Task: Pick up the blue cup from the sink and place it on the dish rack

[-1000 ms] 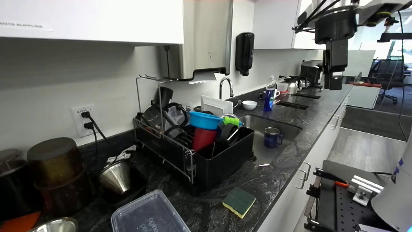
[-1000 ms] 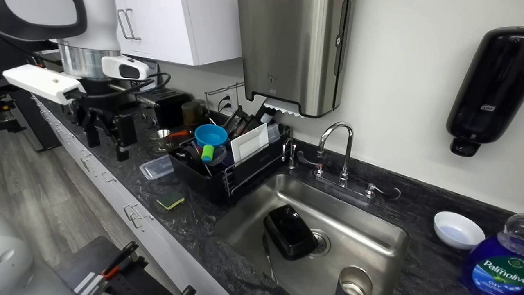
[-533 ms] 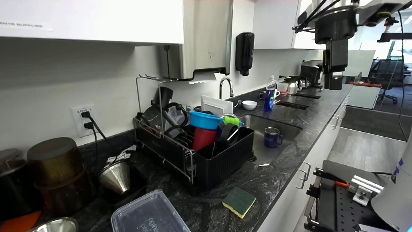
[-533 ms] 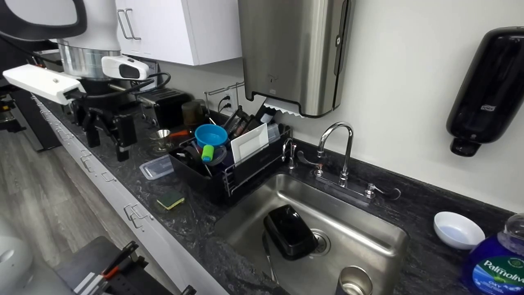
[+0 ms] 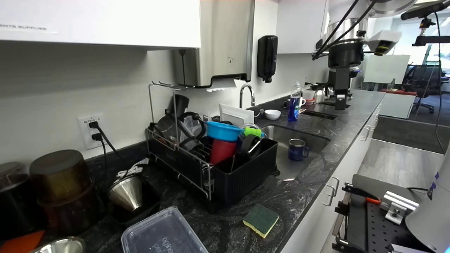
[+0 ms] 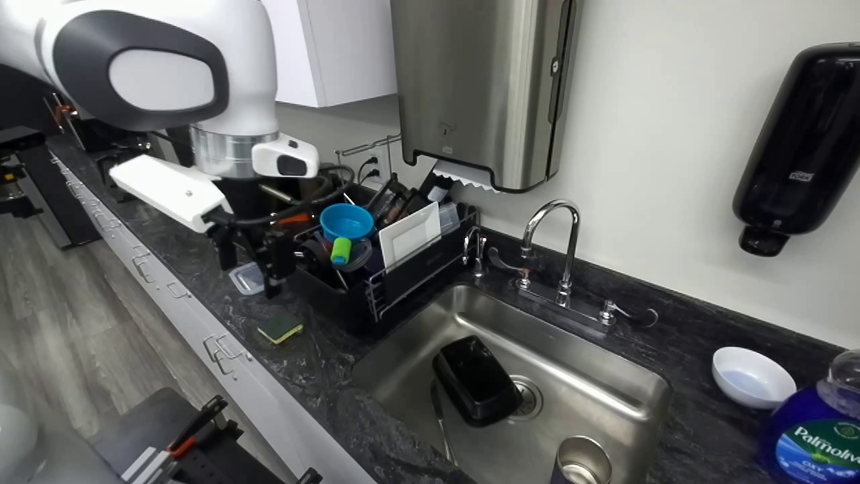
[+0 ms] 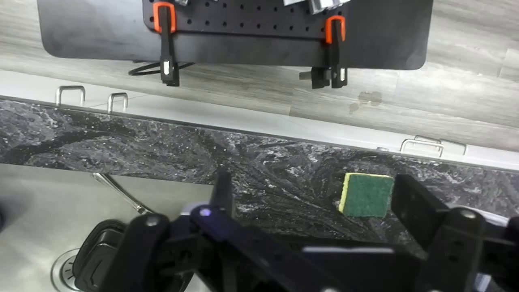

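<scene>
The blue cup [image 5: 297, 150] stands upright in the sink [image 6: 591, 383], its handle turned to the side; in an exterior view only the upper part of the blue cup [image 6: 582, 464] shows at the bottom edge. Beside the basin, the black dish rack [image 5: 246, 175] is heaped with dishes. My gripper [image 6: 250, 275] hangs above the countertop by the rack and the end of the sink next to it, well away from the cup. In the wrist view the jaws of my gripper [image 7: 314, 190] are wide apart, with nothing held; counter and sponge show below.
A green and yellow sponge [image 7: 367, 195] lies on the counter. In the sink are a black dish [image 6: 477, 380] and a utensil [image 6: 442, 423]. The faucet [image 6: 571, 249] rises behind it. A light-blue bowl [image 5: 224, 131] and red cup [image 5: 223, 151] top the rack.
The arm has moved: in one exterior view my gripper went left and slightly down, in another right and down, closer to the rack and sponge. The jaws look open throughout; the cup stayed put.
</scene>
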